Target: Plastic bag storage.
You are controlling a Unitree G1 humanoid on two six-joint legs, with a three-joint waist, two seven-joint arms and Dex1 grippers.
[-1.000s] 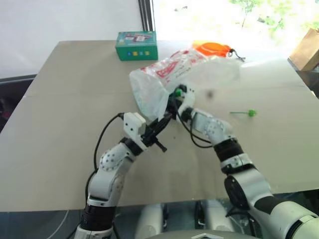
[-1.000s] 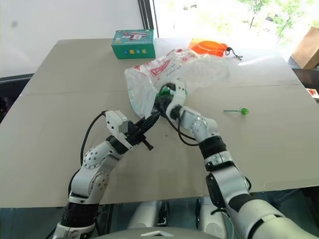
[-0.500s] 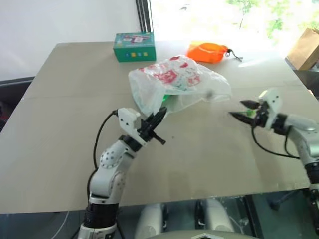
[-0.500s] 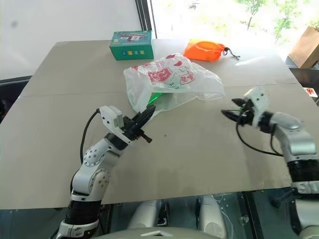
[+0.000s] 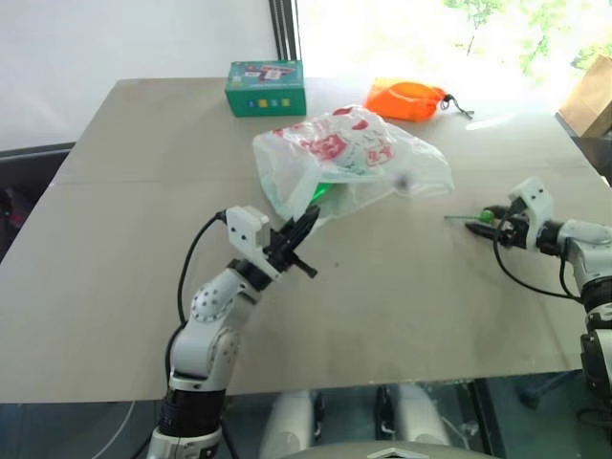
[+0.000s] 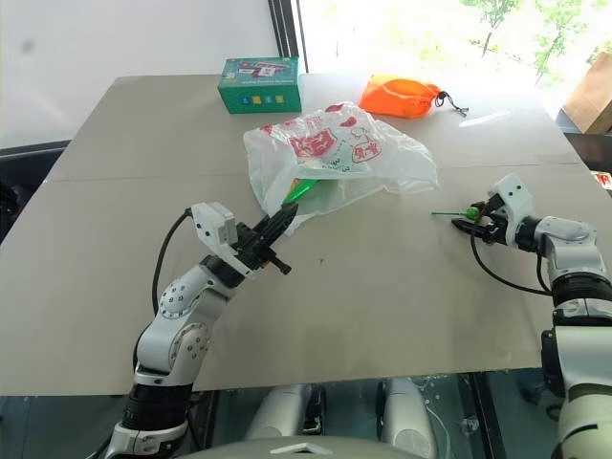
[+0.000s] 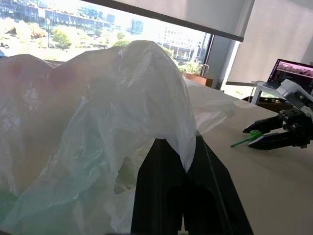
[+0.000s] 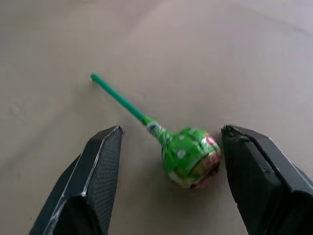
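Left pincer (image 5: 304, 228) clamped on bag (image 5: 349, 158) rim | right pincer (image 8: 168, 171) wide, straddling lollipop (image 8: 190, 156) on worktop (image 5: 124, 229) | risk: round head rolls aside when closing; thin rim slips, mouth collapses.

You get hard daylight from the window (image 5: 430, 29) beyond the table's (image 5: 124, 287) far edge; it glares white there, while nearer surfaces stay evenly lit.

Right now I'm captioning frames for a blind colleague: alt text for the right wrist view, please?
A green lollipop with a green stick lies on the beige table, its wrapped head between the two open black fingers of the right gripper, which do not yet grip it.
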